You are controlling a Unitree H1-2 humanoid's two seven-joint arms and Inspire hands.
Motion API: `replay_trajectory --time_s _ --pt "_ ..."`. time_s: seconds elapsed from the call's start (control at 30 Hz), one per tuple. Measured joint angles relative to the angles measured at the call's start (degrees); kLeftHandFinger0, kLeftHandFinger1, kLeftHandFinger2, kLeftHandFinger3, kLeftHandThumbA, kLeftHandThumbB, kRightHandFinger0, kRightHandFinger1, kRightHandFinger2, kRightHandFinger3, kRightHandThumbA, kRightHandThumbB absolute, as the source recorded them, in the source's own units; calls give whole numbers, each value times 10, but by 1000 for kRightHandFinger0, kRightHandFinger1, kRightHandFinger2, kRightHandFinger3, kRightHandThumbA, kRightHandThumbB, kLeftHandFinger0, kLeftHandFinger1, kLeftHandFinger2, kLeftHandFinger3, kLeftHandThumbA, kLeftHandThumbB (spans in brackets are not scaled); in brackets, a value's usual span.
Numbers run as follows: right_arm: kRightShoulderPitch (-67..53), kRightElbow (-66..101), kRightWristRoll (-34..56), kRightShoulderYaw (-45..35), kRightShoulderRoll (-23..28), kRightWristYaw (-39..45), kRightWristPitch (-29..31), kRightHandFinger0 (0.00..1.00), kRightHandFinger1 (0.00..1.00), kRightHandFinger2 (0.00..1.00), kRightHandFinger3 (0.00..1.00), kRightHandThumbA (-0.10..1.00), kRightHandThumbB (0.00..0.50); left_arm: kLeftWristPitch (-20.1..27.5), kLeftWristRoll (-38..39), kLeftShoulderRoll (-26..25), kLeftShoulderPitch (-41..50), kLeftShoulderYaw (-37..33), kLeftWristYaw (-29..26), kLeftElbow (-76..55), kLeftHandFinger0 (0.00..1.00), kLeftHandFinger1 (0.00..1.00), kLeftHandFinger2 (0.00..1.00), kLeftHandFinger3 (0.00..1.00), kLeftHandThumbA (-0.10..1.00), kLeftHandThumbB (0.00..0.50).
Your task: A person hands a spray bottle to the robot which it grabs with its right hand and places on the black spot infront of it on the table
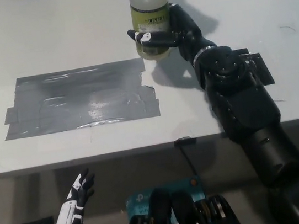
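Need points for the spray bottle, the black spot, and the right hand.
spray bottle (151, 18), head view, on its label.
black spot (80, 97), head view, the black square partly under the right arm.
right hand (169, 31), head view, fingers wrapped around the bottle.

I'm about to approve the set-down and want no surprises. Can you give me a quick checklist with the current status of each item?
1. Grip: right hand is shut around the spray bottle. Ok.
2. Bottle upright: it stands roughly vertical in the hand. Ok.
3. Bottle over the target: it sits beyond the upper left corner of the black spot, not above it. Not ok.
4. Target free: nothing lies on the black spot. Ok.
5. Left hand out of the way: it hangs below the table edge at lower left, fingers apart, holding nothing. Ok.
6. Bottle height above the table: the steep view does not show it. Cannot tell.
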State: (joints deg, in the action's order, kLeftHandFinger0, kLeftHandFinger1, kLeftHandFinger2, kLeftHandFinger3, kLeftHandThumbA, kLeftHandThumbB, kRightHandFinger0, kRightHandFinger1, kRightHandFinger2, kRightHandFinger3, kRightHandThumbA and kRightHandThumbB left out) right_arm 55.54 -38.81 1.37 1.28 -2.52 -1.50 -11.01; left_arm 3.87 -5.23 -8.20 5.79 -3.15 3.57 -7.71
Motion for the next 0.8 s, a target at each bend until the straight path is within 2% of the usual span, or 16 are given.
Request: replay_trajectory --time_s 0.1,0.17,0.27,0.33,0.4,0.43,0.47,0.5,0.53,0.57,0.6,0.63,0.73,0.77,0.8 --pt "-11 1 -5 0 0 -5 6 23 296 526 391 657 392 0 0 0 1 0 0 0 1000 1000 1000 1000 1000 15" --pt "-31 5 -9 0 0 -10 8 35 304 526 422 685 421 0 1 0 4 0 2 0 1000 1000 1000 1000 1000 9" --pt "-52 12 -16 0 4 -14 12 12 287 519 439 692 417 0 1 0 6 0 2 0 1000 1000 1000 1000 1000 24" --pt "-60 17 -20 0 9 -14 12 49 270 489 389 701 437 0 1 0 7 0 2 0 1000 1000 1000 1000 1000 27" --pt "-71 32 -22 -1 19 -17 15 3 247 462 342 703 439 0 1 0 8 1 2 0 1000 1000 1000 1000 1000 40" --pt "-74 37 -24 -1 23 -17 17 4 195 396 292 778 463 0 1 0 9 1 2 0 1000 1000 1000 1000 1000 32" --pt "-79 45 -26 -2 31 -18 20 154 173 370 288 801 475 0 1 0 9 2 2 0 1000 1000 1000 1000 1000 31" --pt "-81 50 -30 -2 38 -21 23 197 156 349 269 804 480 0 1 0 10 2 2 0 1000 1000 1000 1000 1000 30" --pt "-83 53 -33 -2 43 -23 24 498 145 331 241 830 452 0 1 0 10 3 2 0 1000 1000 1000 1000 1000 32" --pt "-85 56 -35 -2 50 -24 27 276 153 346 234 811 441 0 1 0 10 3 2 0 1000 1000 1000 1000 1000 25" --pt "-87 58 -37 -4 54 -25 29 68 145 336 213 803 463 0 2 0 11 4 3 0 1000 1000 1000 1000 1000 27" --pt "-92 65 -42 -7 63 -29 33 13 134 320 208 781 461 0 4 1 12 5 3 0 1000 1000 1000 1000 1000 20" --pt "-103 65 -46 -21 77 -42 48 1 155 337 168 785 452 0 7 2 16 5 3 0 1000 1000 1000 1000 1000 2" --pt "-105 64 -47 -24 79 -44 51 35 193 373 174 789 447 0 7 3 17 5 3 0 1000 1000 1000 1000 1000 5" --pt "-110 60 -49 -28 82 -51 57 47 263 455 222 771 426 0 7 3 19 5 3 0 1000 1000 1000 1000 1000 15"
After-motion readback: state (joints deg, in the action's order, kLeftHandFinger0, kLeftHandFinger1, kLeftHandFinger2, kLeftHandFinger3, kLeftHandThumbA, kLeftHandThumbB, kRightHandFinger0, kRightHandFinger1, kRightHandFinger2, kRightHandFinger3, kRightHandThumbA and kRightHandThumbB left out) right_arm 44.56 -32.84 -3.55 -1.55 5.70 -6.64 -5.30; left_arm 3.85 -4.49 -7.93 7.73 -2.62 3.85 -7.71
